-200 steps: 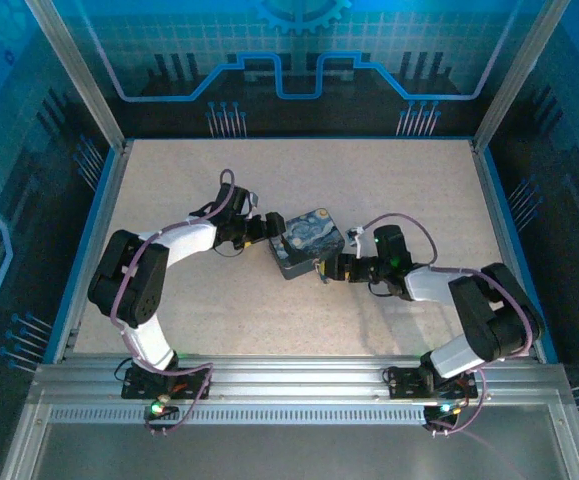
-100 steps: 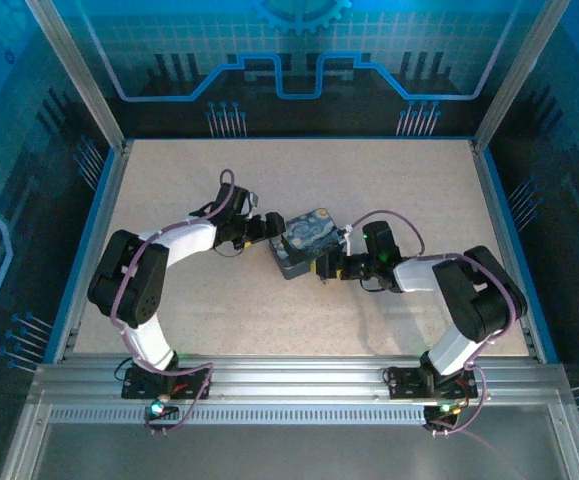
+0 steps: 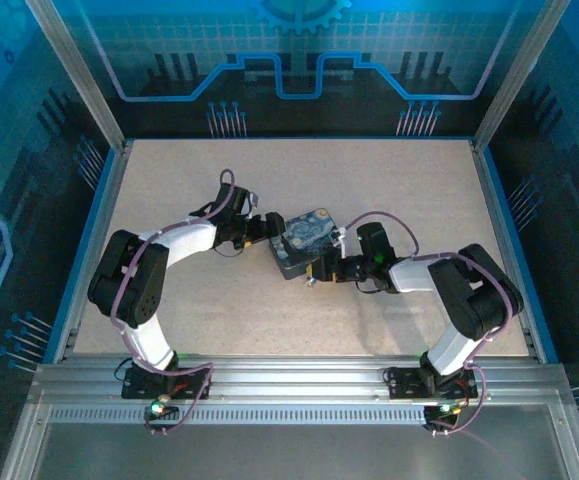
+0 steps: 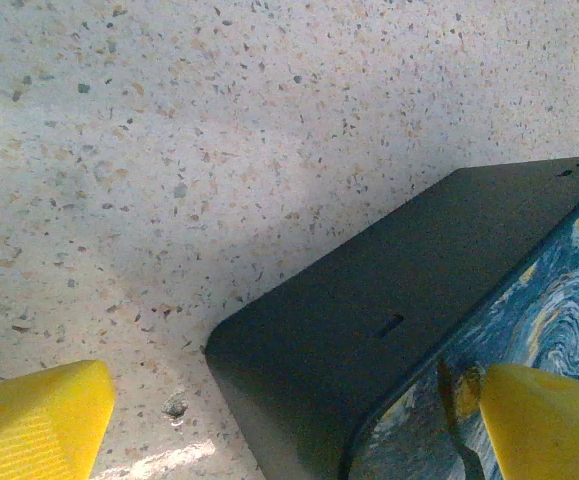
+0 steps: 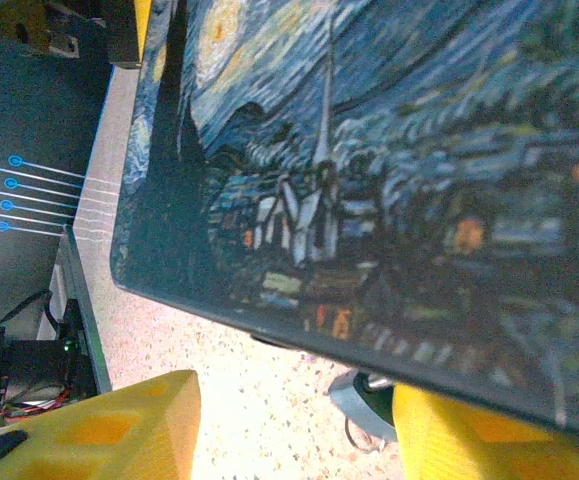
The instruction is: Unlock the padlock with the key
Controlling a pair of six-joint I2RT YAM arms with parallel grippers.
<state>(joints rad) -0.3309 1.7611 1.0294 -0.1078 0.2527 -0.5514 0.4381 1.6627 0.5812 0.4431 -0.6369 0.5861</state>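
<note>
Speckled beige table (image 3: 169, 190) is carrying a dark-blue tin (image 3: 307, 243) with a swirly painted lid. The left gripper (image 3: 271, 232) is sitting at the tin's left corner, jaws spread wide and gripping nothing, one finger (image 4: 39, 425) beside the tin, the other over its lid. The right gripper (image 3: 319, 271) is hovering at the tin's near side, jaws apart and empty. What looks like the padlock (image 5: 361, 402), small, blurred and silvery-grey, is lying just under that edge.

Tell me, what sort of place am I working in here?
Probably an enclosed robot test cell, not a home: a speckled tabletop, aluminium frame posts, and blue circuit-print wall panels.
</note>
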